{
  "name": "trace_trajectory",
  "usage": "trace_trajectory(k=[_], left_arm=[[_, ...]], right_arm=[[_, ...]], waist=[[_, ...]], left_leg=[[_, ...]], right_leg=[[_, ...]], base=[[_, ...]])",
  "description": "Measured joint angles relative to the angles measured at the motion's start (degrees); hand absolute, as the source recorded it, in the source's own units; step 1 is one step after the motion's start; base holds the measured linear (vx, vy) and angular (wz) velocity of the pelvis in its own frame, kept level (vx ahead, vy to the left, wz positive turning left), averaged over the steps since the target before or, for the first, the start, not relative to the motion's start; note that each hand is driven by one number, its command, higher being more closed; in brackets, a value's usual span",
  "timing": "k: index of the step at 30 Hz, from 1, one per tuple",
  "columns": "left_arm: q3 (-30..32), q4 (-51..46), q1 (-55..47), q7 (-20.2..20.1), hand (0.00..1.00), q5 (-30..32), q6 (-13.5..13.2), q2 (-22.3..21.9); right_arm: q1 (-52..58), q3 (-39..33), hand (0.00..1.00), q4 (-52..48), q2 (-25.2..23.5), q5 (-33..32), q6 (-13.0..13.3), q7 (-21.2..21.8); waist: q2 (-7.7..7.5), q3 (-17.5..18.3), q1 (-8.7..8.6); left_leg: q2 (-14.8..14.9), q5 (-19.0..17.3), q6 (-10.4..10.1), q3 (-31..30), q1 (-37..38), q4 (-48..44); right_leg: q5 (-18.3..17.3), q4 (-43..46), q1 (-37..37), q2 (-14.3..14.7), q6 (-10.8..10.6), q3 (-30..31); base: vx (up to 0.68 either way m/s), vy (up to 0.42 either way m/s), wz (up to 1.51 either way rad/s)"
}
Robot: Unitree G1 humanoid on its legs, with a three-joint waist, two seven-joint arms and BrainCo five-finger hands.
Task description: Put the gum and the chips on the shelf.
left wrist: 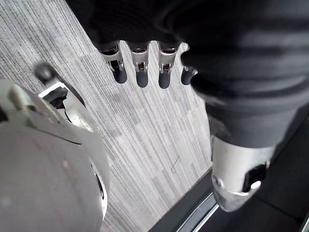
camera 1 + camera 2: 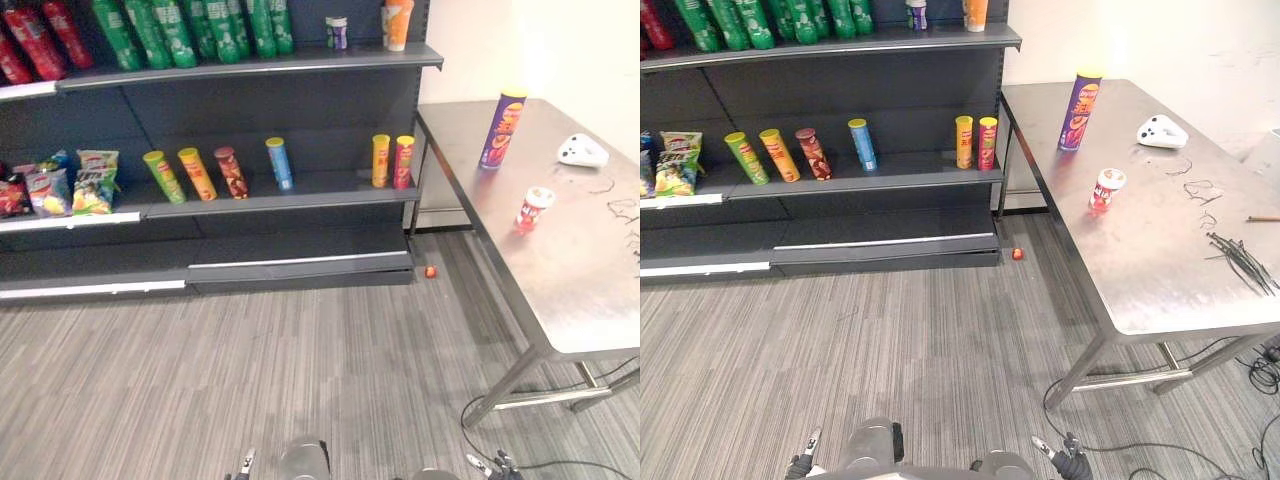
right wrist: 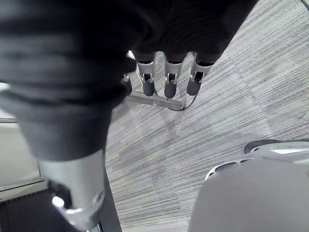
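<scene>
A tall purple chips can [image 2: 502,130] stands upright at the far left corner of the steel table [image 2: 560,290]. A small red-and-white gum tub [image 2: 534,209] stands a little nearer on the same table. The dark shelf unit [image 2: 330,188] stands at the left, its middle board carrying several chip cans. My left hand [image 1: 141,67] hangs low over the grey carpet, fingers relaxed and holding nothing. My right hand [image 3: 171,79] hangs the same way, open and empty, with the table's foot bar past its fingertips. Both hands are far from the table and the shelf.
A white rounded object [image 2: 582,150] lies at the table's far side, and black ties [image 2: 1240,255] lie on its right part. Snack bags [image 2: 95,182] and green bottles [image 2: 175,30] fill other shelf boards. A small orange thing [image 2: 430,271] lies on the floor by the shelf's corner.
</scene>
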State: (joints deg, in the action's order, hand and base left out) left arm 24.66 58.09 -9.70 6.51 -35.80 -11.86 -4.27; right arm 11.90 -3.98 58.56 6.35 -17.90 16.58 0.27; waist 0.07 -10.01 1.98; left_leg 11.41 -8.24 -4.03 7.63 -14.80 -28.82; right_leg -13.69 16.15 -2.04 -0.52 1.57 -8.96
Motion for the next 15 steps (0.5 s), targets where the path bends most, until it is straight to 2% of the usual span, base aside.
trace_trajectory(k=[1,3,4,5,6,7,8,9,10,11,12,13,14,15], left_arm=[[0.12,0.01,-0.30,0.62,0.00,0.00,0.03,0.15],[0.54,-0.01,-0.51,0.84,0.00,0.04,0.02,0.34],[0.52,-0.03,-0.70,0.80,0.00,0.10,0.03,0.40],[0.46,0.04,-1.17,0.67,0.00,0.73,0.12,0.29],[0.48,0.05,-1.53,0.47,0.00,0.82,0.17,0.32],[0.43,0.15,-2.47,0.30,0.00,0.99,0.39,0.85],[0.37,-0.05,-3.78,-0.07,0.00,1.02,0.35,1.42],[0.19,0.02,-3.85,-0.20,0.00,1.10,0.33,2.10],[-0.10,0.32,-3.65,-0.27,0.00,1.60,0.38,3.13],[-1.29,1.04,-2.89,-0.39,0.00,4.00,0.56,4.46],[-2.44,1.78,-2.61,-0.43,0.00,5.54,0.84,5.39],[-5.10,3.54,-1.61,-0.79,0.00,7.54,1.28,7.21],[-7.15,4.44,-1.31,-1.28,0.00,8.19,1.71,8.13],[-7.69,4.95,-1.40,-1.56,0.00,8.52,1.99,8.32]], right_arm=[[-0.29,0.01,0.00,0.12,-0.31,0.01,-0.05,-0.01],[-0.39,0.02,0.00,0.31,-0.71,0.01,-0.07,-0.01],[-0.37,0.05,0.00,0.42,-0.73,0.05,-0.09,0.04],[-0.34,-0.12,0.00,0.41,-0.57,0.10,-0.06,0.18],[-0.35,-0.28,0.00,0.44,-0.58,0.42,-0.07,0.16],[-0.16,-0.66,0.00,0.59,-1.21,1.77,-0.13,0.16],[0.05,-2.19,0.00,0.93,-2.49,2.31,-0.19,0.24],[0.07,-3.16,0.00,0.82,-3.80,2.31,-0.17,0.12],[0.15,-5.16,0.00,0.64,-5.73,2.25,-0.12,-0.27],[0.10,-7.02,0.00,0.58,-6.55,2.16,-0.20,-1.21],[0.12,-7.51,0.00,0.75,-6.77,2.09,-0.34,-1.49],[-0.10,-8.97,0.00,0.91,-6.81,1.99,-0.40,-2.22],[-0.47,-9.15,0.00,2.21,-6.07,1.99,-0.45,-2.48],[-0.75,-9.11,0.00,2.78,-5.60,2.06,-0.39,-2.45]], waist=[[-0.59,0.09,0.01],[-1.27,0.22,0.00],[-1.35,0.38,-0.01],[-1.02,0.53,0.09],[-0.96,0.61,0.23],[-1.18,1.82,0.51],[-2.30,3.29,0.69],[-3.61,4.20,0.54],[-4.36,4.89,0.05],[-5.26,5.33,-0.25],[-5.09,5.18,-0.41],[-5.35,4.74,-0.90],[-4.93,4.65,-1.65],[-4.59,4.51,-1.88]], left_leg=[[-0.29,0.74,0.07,-0.32,1.38,9.87],[-0.18,2.14,-0.61,-0.64,2.23,18.20],[0.16,2.66,-1.36,-0.63,2.15,21.27],[0.50,2.66,-1.37,-0.52,2.05,21.73],[0.97,4.33,-2.08,-0.16,2.01,20.75],[0.13,8.86,-1.97,1.25,2.40,17.67],[-1.01,9.58,-0.70,2.73,1.88,13.99],[-1.88,7.61,-0.27,3.23,1.73,12.42],[-3.04,5.35,0.42,4.02,2.18,10.96],[-4.55,3.65,1.29,4.46,4.21,10.64],[-5.17,2.79,1.67,4.57,5.39,10.88],[-6.52,1.20,2.28,4.96,8.64,12.15],[-7.35,0.05,3.16,5.74,12.75,14.20],[-7.48,-0.14,3.19,6.46,14.58,14.88]], right_leg=[[-0.73,0.24,-0.50,-0.66,-0.18,1.45],[-2.16,0.30,-1.48,-1.99,-1.35,3.10],[-3.55,0.46,-2.36,-2.94,-2.82,4.60],[-5.23,0.91,-3.33,-3.85,-4.43,5.97],[-6.13,1.11,-4.00,-4.42,-5.20,6.67],[-7.47,0.85,-5.42,-6.26,-5.95,8.67],[-7.28,0.52,-6.20,-7.78,-6.21,10.84],[-6.45,0.36,-6.42,-8.70,-6.14,12.02],[-3.96,2.28,-6.07,-9.85,-6.73,13.05],[-1.61,9.42,-3.83,-10.76,-6.30,13.58],[0.17,14.70,-1.90,-11.19,-5.52,13.39],[7.15,26.22,2.84,-13.12,-5.76,12.23],[14.88,34.18,6.00,-14.99,-7.49,10.95],[14.27,37.53,7.74,-15.35,-6.75,10.12]], base=[[0.42,0.215,-0.58],[0.36,0.211,-0.41],[0.51,0.365,-0.44],[0.53,0.416,-0.44],[0.38,0.347,-0.57],[0.54,0.422,-0.69],[0.44,0.328,-0.62],[0.66,0.447,-0.35],[0.50,0.360,-0.09],[0.58,0.427,0.00],[0.34,0.266,0.05],[0.39,0.268,0.13],[0.37,0.253,0.02],[0.39,0.298,-0.29]])
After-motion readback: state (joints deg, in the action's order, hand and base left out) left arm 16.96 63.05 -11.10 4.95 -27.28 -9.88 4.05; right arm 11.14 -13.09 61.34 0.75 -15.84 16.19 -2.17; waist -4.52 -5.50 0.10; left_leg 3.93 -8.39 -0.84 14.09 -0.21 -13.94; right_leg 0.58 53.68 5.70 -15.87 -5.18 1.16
